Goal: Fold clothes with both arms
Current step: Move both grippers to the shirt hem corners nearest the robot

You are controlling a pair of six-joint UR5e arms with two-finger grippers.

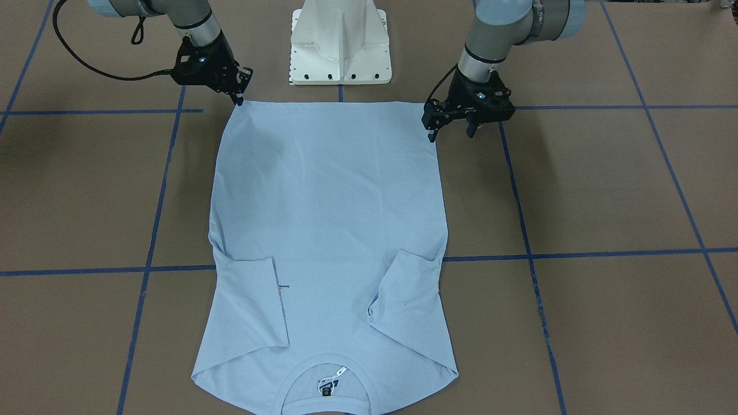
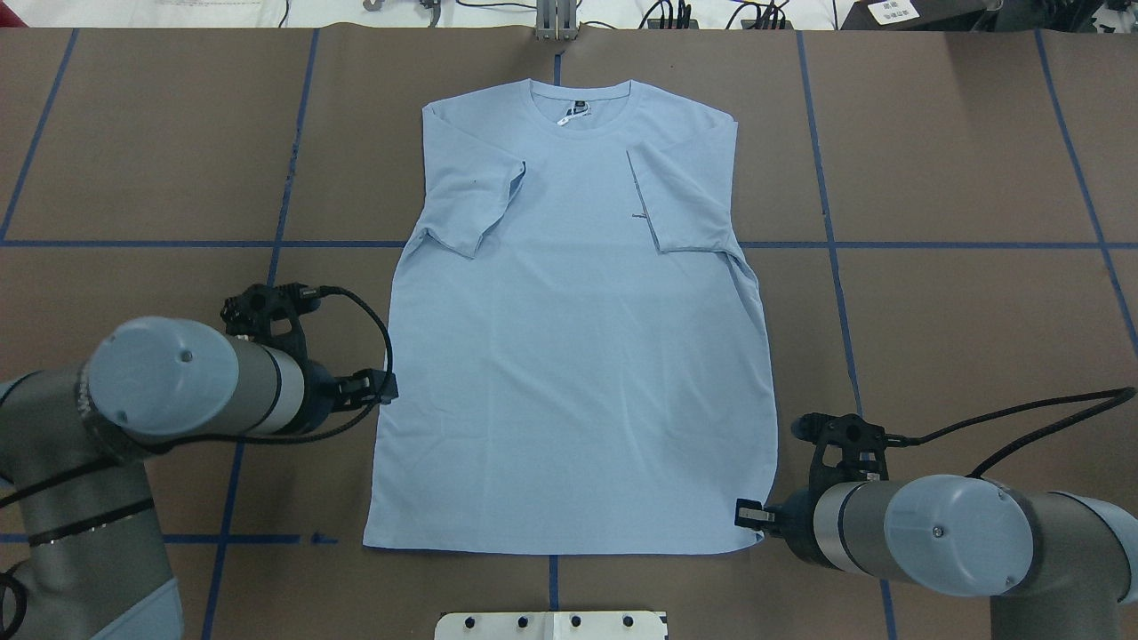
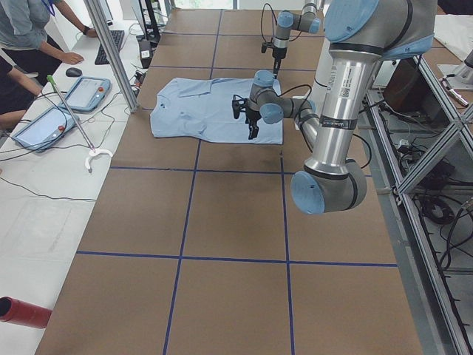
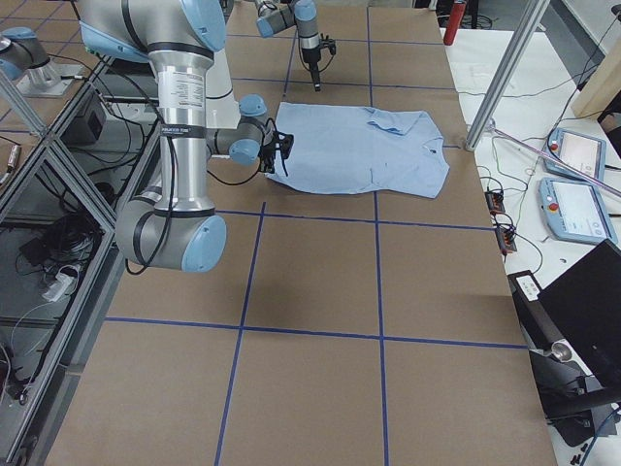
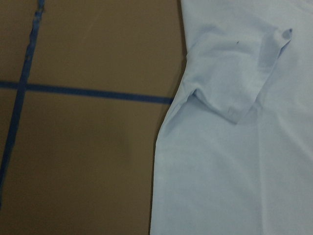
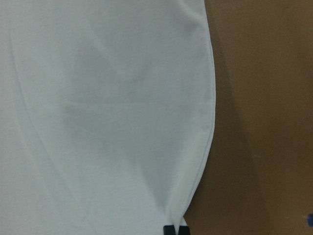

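The pale-blue T-shirt (image 1: 328,202) lies flat on the brown paper-covered table (image 1: 605,190), which is gridded with blue tape lines (image 1: 576,253); its hem is toward the white pedestal (image 1: 340,46). The right gripper (image 1: 238,99) is pinched closed on one hem corner, while the left gripper (image 1: 450,134) hangs spread and empty just beside the opposite edge. Teach pendants (image 3: 87,92) rest on a white side bench (image 3: 44,185).

Overhead and front cameras faced each other across the table (image 2: 133,133), both showing the whole T-shirt (image 2: 569,356). Side cameras looked along from its ends, and wrist cameras sat close above the cloth.
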